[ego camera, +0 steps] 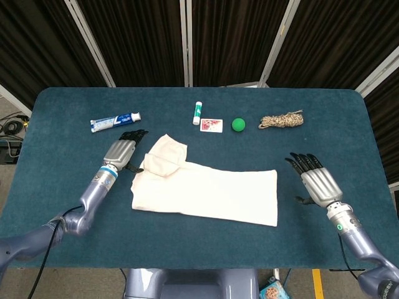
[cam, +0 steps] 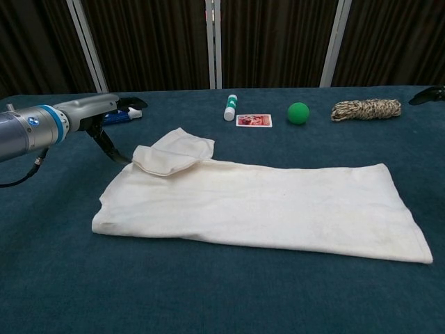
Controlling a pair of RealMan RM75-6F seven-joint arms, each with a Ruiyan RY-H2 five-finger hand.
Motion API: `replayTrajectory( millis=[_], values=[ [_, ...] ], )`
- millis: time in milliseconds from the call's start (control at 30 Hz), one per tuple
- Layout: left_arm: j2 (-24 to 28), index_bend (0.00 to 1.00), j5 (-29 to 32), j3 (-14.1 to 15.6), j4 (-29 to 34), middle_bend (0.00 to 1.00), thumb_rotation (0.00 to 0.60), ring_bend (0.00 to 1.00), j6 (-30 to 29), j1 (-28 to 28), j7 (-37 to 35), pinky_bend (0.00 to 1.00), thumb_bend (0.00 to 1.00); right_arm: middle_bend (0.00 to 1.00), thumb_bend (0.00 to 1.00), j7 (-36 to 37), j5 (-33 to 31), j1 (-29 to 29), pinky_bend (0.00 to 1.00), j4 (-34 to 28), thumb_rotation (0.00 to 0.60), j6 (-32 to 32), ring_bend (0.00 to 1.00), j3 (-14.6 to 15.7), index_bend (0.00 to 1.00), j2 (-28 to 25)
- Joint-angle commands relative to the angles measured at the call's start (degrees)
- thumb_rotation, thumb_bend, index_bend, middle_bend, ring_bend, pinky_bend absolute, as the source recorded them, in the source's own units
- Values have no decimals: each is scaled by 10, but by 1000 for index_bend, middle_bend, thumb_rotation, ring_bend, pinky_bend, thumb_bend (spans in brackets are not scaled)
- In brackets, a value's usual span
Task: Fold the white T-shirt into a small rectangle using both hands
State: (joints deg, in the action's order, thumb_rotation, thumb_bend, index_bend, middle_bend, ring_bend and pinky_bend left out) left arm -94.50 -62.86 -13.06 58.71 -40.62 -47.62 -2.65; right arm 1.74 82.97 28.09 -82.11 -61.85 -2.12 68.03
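Only from the head view: right robot hand (ego camera: pixel 319 182) spread, empty.

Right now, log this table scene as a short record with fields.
garment: white T-shirt, folded into a long strip, sleeve flap lying on its left end
left hand: open, beside the flap, holding nothing
right hand: open, clear of the shirt's right end
far row: toothpaste tube, glue stick, small card, green ball, rope bundle
surface: blue table
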Motion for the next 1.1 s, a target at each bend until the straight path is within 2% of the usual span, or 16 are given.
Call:
replayTrajectory(
  millis=[33, 367, 467, 700, 867, 1100],
  values=[
    [18, 0, 2, 1, 18, 0, 600, 0, -7, 10, 3, 0, 0, 0, 58, -6, 5, -10, 0, -14, 600, -13, 0, 4, 29, -10],
    [87, 0, -58, 28, 82, 0, 600, 0, -51, 50, -31, 0, 0, 0, 7, -17, 15, -49, 0, -72, 600, -64, 0, 15, 29, -37],
    [108, 0, -88, 47, 97, 0, 600, 0, -66, 66, -48, 0, 0, 0, 0, -23, 23, -74, 0, -100, 600, -109, 0, 16, 29, -41],
    [112, 0, -118, 61, 96, 0, 600, 0, -72, 72, -77, 0, 0, 0, 0, -60, 41, -124, 0, -134, 600, -195, 0, 17, 29, -24],
    [93, 0, -114, 51, 79, 0, 600, 0, -49, 51, -73, 0, 0, 0, 0, -78, 52, -148, 0, -131, 600, -230, 0, 17, 30, -13],
    [63, 0, -83, 27, 44, 0, 600, 0, -5, 11, -46, 0, 0, 0, 0, -86, 49, -152, 0, -118, 600, -228, 0, 11, 38, -7]
  ],
)
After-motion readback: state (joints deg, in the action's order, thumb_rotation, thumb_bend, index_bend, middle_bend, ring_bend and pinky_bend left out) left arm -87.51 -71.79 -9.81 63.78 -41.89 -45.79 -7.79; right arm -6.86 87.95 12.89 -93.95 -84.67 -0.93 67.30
